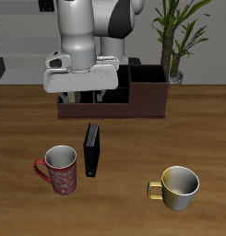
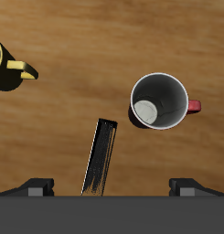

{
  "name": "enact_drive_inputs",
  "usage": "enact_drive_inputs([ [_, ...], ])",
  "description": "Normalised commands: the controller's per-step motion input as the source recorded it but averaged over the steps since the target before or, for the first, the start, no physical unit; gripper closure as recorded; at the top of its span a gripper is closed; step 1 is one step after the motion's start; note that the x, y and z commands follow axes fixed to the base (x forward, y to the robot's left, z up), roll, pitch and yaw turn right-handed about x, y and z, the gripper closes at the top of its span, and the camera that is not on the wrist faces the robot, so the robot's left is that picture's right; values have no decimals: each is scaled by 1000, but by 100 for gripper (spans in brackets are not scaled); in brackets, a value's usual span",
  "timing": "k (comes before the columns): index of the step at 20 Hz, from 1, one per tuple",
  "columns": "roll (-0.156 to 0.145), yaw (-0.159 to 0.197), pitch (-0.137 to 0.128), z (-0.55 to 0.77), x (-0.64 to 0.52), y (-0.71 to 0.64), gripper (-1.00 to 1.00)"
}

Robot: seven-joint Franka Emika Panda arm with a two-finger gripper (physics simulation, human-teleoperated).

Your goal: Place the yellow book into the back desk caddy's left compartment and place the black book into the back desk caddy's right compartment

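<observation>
The black book (image 1: 91, 150) stands on edge on the table, between the back desk caddy (image 1: 142, 100) and the red mug (image 1: 59, 169). It also shows in the wrist view (image 2: 101, 157), thin and upright. My gripper (image 1: 87, 94) hangs over the caddy's front wall, above and just behind the black book. In the wrist view the gripper (image 2: 113, 187) has its fingers (image 2: 36, 186) far apart with nothing between them. The yellow book is not visible in either view. The arm hides part of the caddy; its front wall shows, and so does its end section near the plant (image 1: 147, 76), which looks dark inside.
The red mug (image 2: 159, 101) stands beside the black book. A yellow mug (image 1: 179, 187) stands near the table's front edge, and its handle shows in the wrist view (image 2: 22, 69). A potted plant (image 1: 174, 37) stands behind the caddy's end.
</observation>
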Motion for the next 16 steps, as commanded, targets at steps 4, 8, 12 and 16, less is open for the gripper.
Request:
enact_drive_inputs([
  [4, -20, -50, -11, -213, 246, -200, -100],
  [8, -6, -25, 9, -175, 97, -4, -100],
  [12, -9, -34, 20, -266, 90, 107, -100],
  [16, 3, 4, 15, -214, 47, 140, -100],
])
